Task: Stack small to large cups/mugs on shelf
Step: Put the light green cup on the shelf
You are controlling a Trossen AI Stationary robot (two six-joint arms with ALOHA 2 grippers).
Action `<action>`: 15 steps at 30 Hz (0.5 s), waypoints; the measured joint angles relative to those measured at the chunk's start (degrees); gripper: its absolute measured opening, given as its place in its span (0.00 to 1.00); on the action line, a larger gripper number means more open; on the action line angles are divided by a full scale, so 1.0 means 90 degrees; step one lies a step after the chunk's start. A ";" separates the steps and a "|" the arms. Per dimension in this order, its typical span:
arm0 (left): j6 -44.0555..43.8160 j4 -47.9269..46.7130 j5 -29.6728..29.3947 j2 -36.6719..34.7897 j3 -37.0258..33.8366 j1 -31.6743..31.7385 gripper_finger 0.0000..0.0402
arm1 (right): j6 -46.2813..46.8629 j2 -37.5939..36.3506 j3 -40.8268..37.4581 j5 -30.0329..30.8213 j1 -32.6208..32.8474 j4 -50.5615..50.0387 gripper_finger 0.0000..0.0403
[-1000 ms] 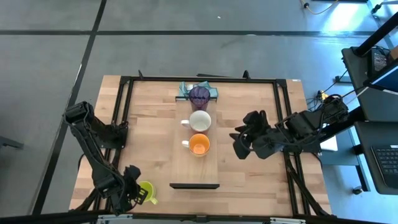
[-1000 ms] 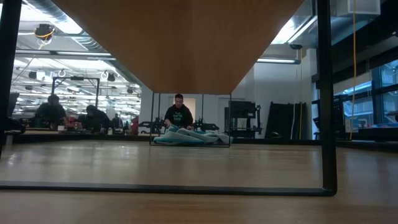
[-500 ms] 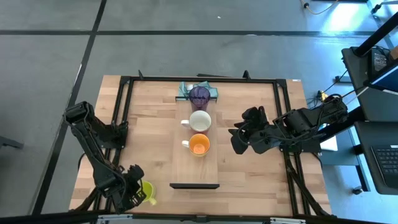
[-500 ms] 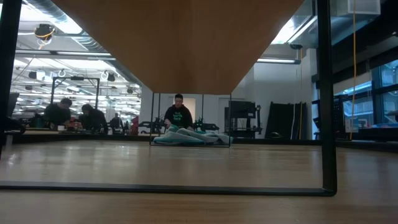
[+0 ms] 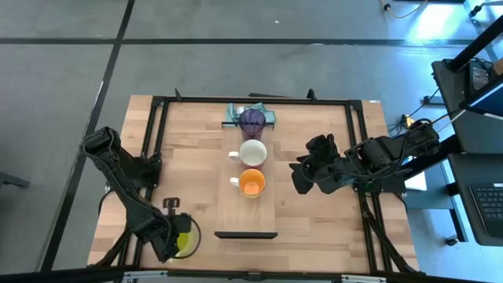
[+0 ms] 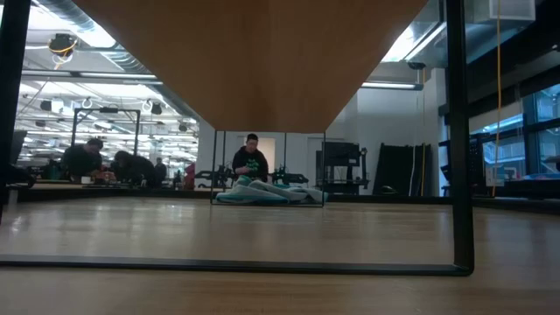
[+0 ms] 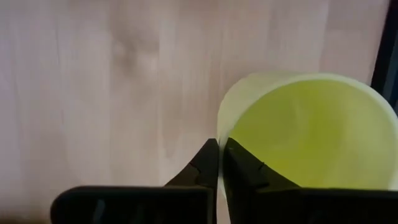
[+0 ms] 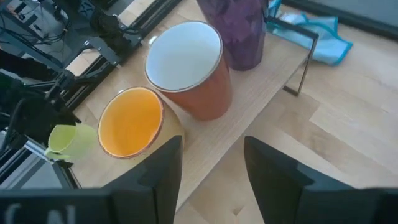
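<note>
The pale wooden shelf runs down the table's middle, with a dark strip at its near end. On it stand the purple tumbler, the red mug with a white inside and the orange mug, in a row from far to near. My left gripper is at the near left, shut on the yellow-green mug. My right gripper is open and empty, right of the shelf beside the orange mug. My left gripper pinches the yellow-green mug's wall at its rim, one finger inside and one outside. The fingers come from above, pointing down. Whether the mug's base touches the table I cannot tell.
A teal cloth lies at the shelf's far end behind the tumbler and shows in the low view. A black metal frame runs around the table. People sit in the room beyond. Bare shelf lies near of the orange mug.
My left gripper has moved a little toward the table's right and far edges and has turned, and has closed on the yellow-green mug, which has stayed in about the same place. My right gripper has barely moved.
</note>
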 joint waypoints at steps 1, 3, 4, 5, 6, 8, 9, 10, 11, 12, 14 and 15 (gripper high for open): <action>0.0442 0.0020 -0.0007 0.0000 0.0000 0.0055 0.02 | 0.0055 0.0000 0.0000 -0.0060 -0.0028 -0.0041 0.43; 0.1251 0.0062 -0.0030 0.0000 0.0000 0.0163 0.02 | 0.0145 0.0002 -0.0002 -0.0130 -0.0071 -0.0149 0.43; 0.1582 0.0080 -0.0030 0.0000 0.0000 0.0216 0.02 | 0.0228 0.0002 -0.0002 -0.0170 -0.0086 -0.0185 0.43; 0.1875 0.0105 -0.0025 0.0000 0.0000 0.0264 0.01 | 0.0253 0.0002 -0.0002 -0.0190 -0.0108 -0.0230 0.43; 0.2119 0.0149 -0.0002 0.0000 0.0000 0.0304 0.01 | 0.0259 0.0002 -0.0002 -0.0197 -0.0120 -0.0273 0.43; 0.2585 0.0271 0.0053 0.0000 0.0000 0.0346 0.01 | 0.0261 0.0002 -0.0002 -0.0206 -0.0131 -0.0300 0.43; 0.2818 0.0322 0.0068 0.0000 0.0000 0.0351 0.01 | 0.0261 0.0002 -0.0002 -0.0206 -0.0162 -0.0322 0.43; 0.3031 0.0351 0.0072 0.0000 0.0000 0.0349 0.01 | 0.0265 0.0002 -0.0002 -0.0216 -0.0191 -0.0344 0.43; 0.3236 0.0357 0.0070 0.0000 0.0000 0.0349 0.01 | 0.0276 0.0002 -0.0002 -0.0249 -0.0216 -0.0371 0.43; 0.3443 0.0356 0.0083 0.0000 0.0000 0.0349 0.01 | 0.0278 0.0002 -0.0002 -0.0282 -0.0249 -0.0418 0.43; 0.3831 0.0349 0.0098 0.0000 0.0000 0.0346 0.01 | 0.0281 0.0002 -0.0002 -0.0387 -0.0333 -0.0445 0.43; 0.4045 0.0352 0.0101 0.0000 0.0000 0.0336 0.01 | 0.0281 0.0002 -0.0002 -0.0461 -0.0371 -0.0457 0.43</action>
